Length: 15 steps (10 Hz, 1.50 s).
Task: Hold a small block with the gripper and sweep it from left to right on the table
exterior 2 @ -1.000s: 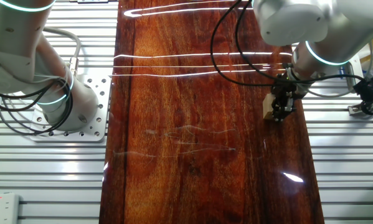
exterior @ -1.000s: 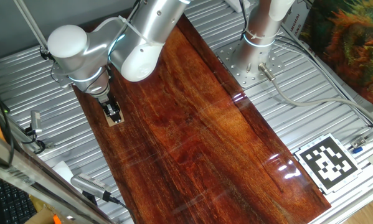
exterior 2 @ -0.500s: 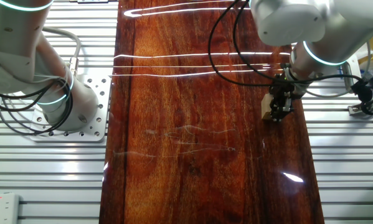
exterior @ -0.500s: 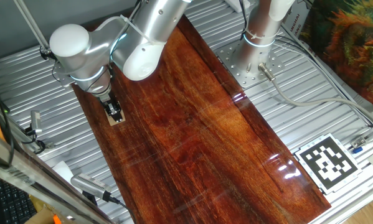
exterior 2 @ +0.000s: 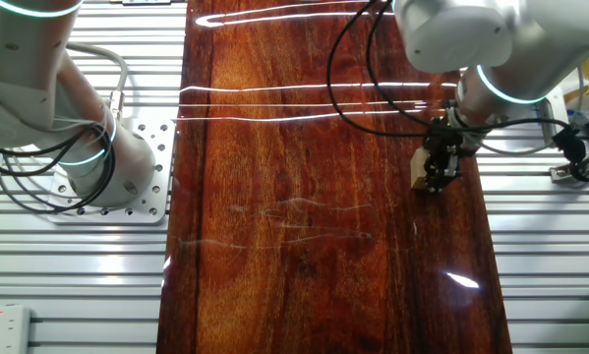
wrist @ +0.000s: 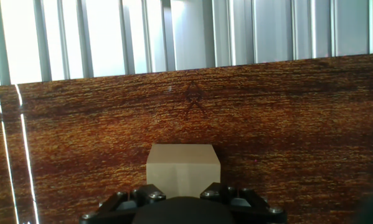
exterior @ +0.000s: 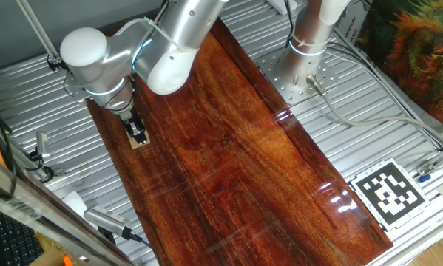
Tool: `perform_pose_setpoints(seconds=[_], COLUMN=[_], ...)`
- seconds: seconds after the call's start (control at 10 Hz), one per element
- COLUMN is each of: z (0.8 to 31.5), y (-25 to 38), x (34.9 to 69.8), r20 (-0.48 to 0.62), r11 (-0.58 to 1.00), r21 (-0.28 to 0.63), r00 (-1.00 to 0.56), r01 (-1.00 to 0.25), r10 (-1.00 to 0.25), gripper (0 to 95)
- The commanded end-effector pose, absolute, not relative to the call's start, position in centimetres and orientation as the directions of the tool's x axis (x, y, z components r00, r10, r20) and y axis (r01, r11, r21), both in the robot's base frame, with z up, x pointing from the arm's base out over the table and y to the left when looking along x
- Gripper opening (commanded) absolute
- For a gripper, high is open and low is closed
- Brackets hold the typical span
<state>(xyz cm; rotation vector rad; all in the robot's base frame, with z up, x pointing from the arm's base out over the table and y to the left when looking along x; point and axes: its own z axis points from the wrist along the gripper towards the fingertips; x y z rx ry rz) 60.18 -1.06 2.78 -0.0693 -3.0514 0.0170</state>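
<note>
Barely any motion since a second ago: gripper [exterior: 137, 133] and small block [exterior: 137, 141] have crept slightly along the table [exterior: 243, 155], away from its near-left edge in one fixed view; in the other fixed view the pair sits a touch left of and above where it was.

Gripper [exterior 2: 437, 169] points down at the board, fingers closed in on the small block [exterior 2: 422, 173], which sits between them at the tip. Hand view confirms: small block [wrist: 182, 171] is centred just ahead of the black fingers [wrist: 142, 194], flat on the wood, top face and front face both visible. Actual pad contact on the block sides is hidden by the finger housing, but the gap looks taken up by the cube.

Block location: on the table [exterior 2: 304, 216], near one long edge, close to the ribbed grey metal surface [wrist: 174, 37] beyond it. Block appears to rest on the board, not lifted.

No containers in any view. Off the board: a white post [exterior: 313, 26] on a bolted plate and a black-and-white marker tag [exterior: 388, 191].
</note>
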Motion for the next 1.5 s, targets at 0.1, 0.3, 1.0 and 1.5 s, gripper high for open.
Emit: perform_pose_setpoints(seconds=[0.1, 0.3, 1.0, 1.5], z=[2.7, 2.7, 2.6, 2.6], y=[-1.1, -1.1, -1.0, -1.1], x=[60.2, 60.0, 58.8, 57.5], r20=[0.084, 0.085, 0.049, 0.072], r11=[0.999, 0.999, 0.999, 0.999], r21=[-0.014, -0.014, 0.009, -0.026], r00=[-0.996, -0.995, -0.998, -0.997], r01=[0.041, 0.040, 0.047, 0.027], r10=[0.042, 0.041, 0.047, 0.029], gripper=[0.0, 0.0, 0.0, 0.0])
